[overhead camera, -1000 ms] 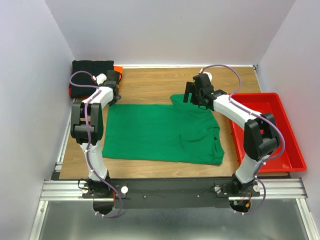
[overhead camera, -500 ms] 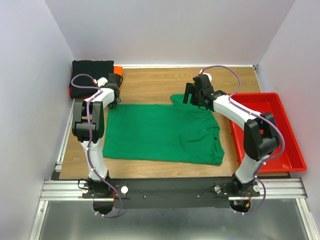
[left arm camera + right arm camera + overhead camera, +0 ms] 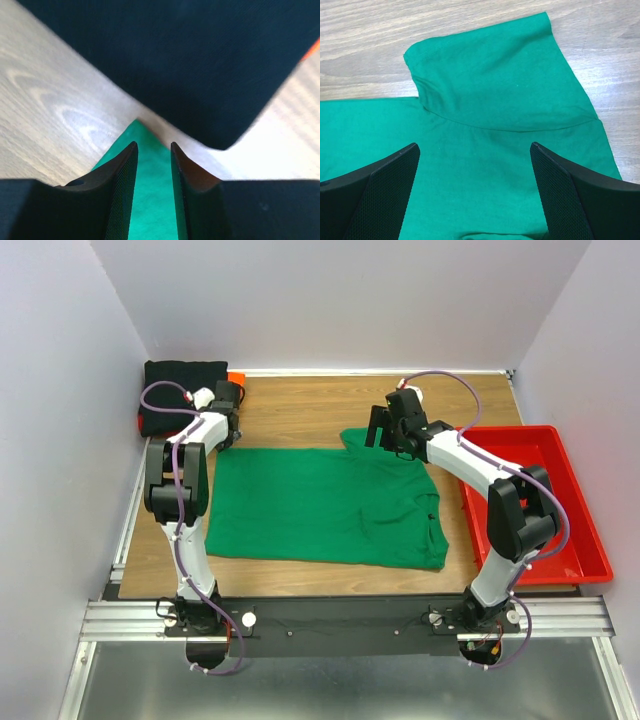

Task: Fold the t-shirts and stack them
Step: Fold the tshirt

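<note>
The green t-shirt (image 3: 325, 505) lies flat on the tabletop (image 3: 300, 415). Our right hand (image 3: 475, 146) hangs wide open over its sleeve, holding nothing. Our left hand (image 3: 152, 145), narrowly parted, sits at its corner near the black t-shirt (image 3: 180, 390); we cannot tell whether it grips.

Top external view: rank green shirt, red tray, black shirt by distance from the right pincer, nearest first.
1. The green shirt, directly under the right pincer, at its sleeve.
2. The red tray, off to the right.
3. The black shirt, folded in the far left corner.
</note>
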{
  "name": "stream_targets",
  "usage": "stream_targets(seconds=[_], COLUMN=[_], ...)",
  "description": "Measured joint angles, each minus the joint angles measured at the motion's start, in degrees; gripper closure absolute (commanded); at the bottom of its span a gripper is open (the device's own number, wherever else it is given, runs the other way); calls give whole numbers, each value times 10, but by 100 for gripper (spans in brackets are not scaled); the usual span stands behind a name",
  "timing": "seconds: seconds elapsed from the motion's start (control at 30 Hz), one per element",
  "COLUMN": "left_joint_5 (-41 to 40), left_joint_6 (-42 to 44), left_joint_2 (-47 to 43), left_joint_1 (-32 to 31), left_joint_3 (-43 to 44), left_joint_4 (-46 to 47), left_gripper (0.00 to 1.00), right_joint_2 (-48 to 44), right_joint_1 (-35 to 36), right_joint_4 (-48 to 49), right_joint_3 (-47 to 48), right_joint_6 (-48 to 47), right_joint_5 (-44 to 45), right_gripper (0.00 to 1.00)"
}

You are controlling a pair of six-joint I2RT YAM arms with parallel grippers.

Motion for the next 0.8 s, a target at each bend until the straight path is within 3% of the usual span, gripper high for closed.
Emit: stream_targets(seconds=[0.63, 0.73, 0.8], left_joint_5=[-6, -7, -7], left_joint_6=[4, 5, 6], left_joint_2=[28, 28, 28], left_joint_1=[0, 0, 0], left_joint_3=[18, 18, 18], left_joint_4=[-2, -2, -2], left_gripper=[60, 63, 71], right_joint_2=[0, 0, 0], right_joint_1=[-5, -7, -7], right_joint_4=[1, 2, 2], right_joint_3=[0, 0, 0], right_joint_6=[0, 0, 0], right_joint_5=[-2, -2, -2], right_gripper=[3, 3, 3])
